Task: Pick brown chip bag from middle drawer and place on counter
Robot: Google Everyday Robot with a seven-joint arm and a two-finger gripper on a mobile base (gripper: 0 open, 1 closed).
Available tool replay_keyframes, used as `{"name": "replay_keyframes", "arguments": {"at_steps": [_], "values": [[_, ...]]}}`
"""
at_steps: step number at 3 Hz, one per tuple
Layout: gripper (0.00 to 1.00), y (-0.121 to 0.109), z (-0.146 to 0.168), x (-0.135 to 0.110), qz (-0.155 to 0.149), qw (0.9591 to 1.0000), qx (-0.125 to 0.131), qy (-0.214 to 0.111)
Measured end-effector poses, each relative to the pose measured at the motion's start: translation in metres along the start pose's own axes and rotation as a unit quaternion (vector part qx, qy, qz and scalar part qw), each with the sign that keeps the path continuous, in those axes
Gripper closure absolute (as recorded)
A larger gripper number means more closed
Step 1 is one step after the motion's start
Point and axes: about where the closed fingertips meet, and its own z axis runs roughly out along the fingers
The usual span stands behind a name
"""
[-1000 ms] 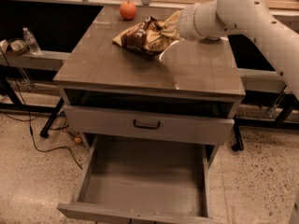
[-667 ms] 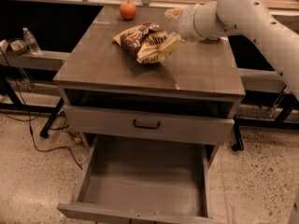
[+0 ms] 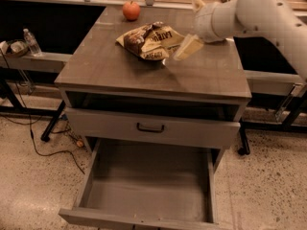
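The brown chip bag (image 3: pixel 152 41) lies flat on the counter (image 3: pixel 115 71), near its back middle, with nothing holding it. My gripper (image 3: pixel 188 30) is just to the right of the bag, a little above the counter. It is open and empty, and its lower finger (image 3: pixel 188 48) points down-left towards the bag's right edge. The middle drawer (image 3: pixel 148 183) is pulled out far below, and its flat grey floor is bare.
A red apple (image 3: pixel 131 10) stands at the counter's back left. A grey drawer front with a black handle (image 3: pixel 150 127) sits above the open drawer. A water bottle (image 3: pixel 32 42) stands on a shelf at the left. Cables (image 3: pixel 43 143) trail on the floor.
The gripper has let go of the chip bag, which now rests on the counter. The gripper has opened and drawn back to the right.
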Motion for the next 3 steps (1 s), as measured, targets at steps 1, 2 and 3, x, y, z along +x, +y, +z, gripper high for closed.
{"name": "replay_keyframes", "arguments": {"at_steps": [1, 2, 3], "values": [[0.0, -0.057, -0.084, 0.046, 0.026, 0.9936, 0.096, 0.053], [0.0, -0.095, -0.139, 0.072, 0.041, 0.9822, 0.165, 0.08], [0.0, -0.127, -0.202, 0.097, 0.06, 0.964, 0.242, 0.092]]}}
